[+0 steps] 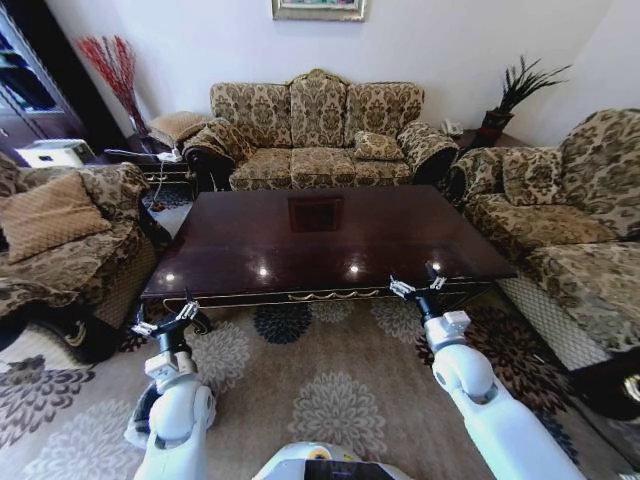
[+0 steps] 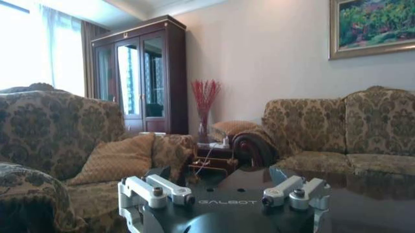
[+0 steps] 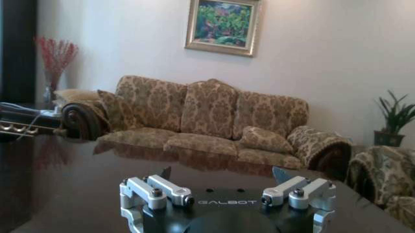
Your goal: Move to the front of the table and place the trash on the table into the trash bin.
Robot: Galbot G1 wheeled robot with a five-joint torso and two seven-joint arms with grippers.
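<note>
So the robot's parked at the near long edge of the coffee table (image 1: 330,240), both arms stretched forward and low. Left end effector (image 1: 166,318) sits by the near left corner, just under the edge, fingers spread wide. Right end effector (image 1: 418,287) is up at the near edge toward the right, also spread wide. The glossy dark top looks bare from here, though glare could hide something small. Sofas (image 1: 318,135) ring it.

I am in a home living room. Patterned brown sofas (image 1: 318,130) ring my dark glossy wood coffee table (image 1: 330,240) on a floral rug (image 1: 330,390). A framed painting (image 3: 222,25) hangs above; a glass-fronted cabinet (image 2: 139,80) and red dried stems (image 2: 205,97) stand nearby.
</note>
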